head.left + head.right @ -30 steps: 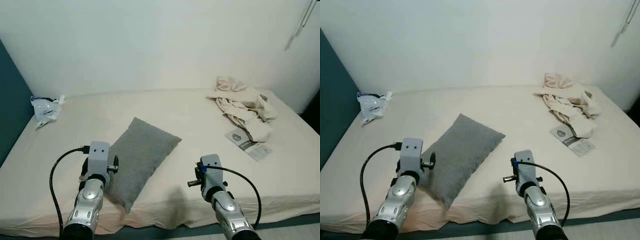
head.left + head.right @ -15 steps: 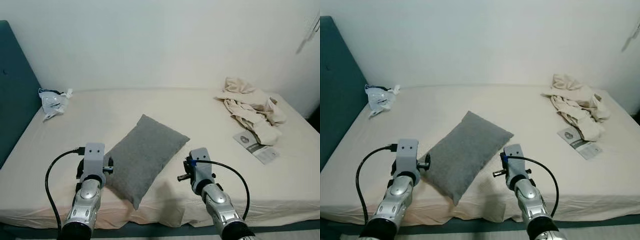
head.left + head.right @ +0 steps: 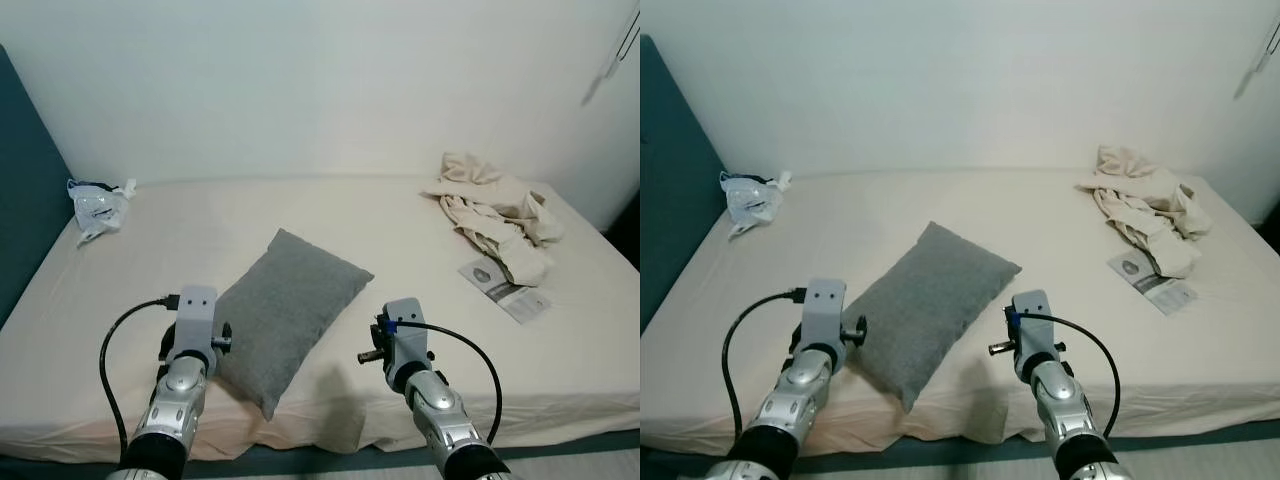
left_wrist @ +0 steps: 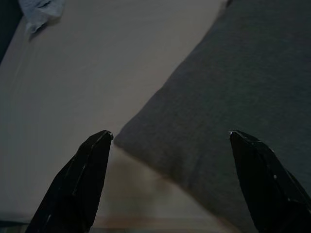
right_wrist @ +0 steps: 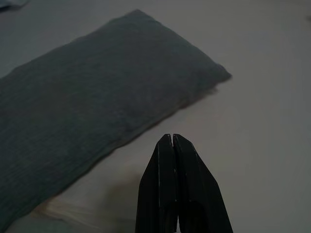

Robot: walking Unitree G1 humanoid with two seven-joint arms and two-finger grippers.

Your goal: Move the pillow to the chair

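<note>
The bed [image 3: 330, 215] takes up most of the frame ahead of me, and the whole scene has slid a little since half a second ago, so my head moved, not the things on it. My arms have barely shifted against the pillow over that time, so the approach is settling and the grasp has not begun.

The grey pillow [image 3: 285, 312] lies flat in the lower centre, near the bed's front edge. Its long axis runs on a diagonal, from the near corner at lower left to the far corner at upper right.

A heap of cream cloth [image 3: 493, 210] sits at upper right, with a leaflet [image 3: 502, 289] just below it, and a crumpled plastic bag [image 3: 95, 206] at upper left.

My left hand [image 4: 170, 141] hangs spread wide over the pillow's near-left edge, holding nothing. My right hand [image 5: 173, 145] is pressed closed and empty, just beside the pillow's right flank. I judge it must open before I can lift.
</note>
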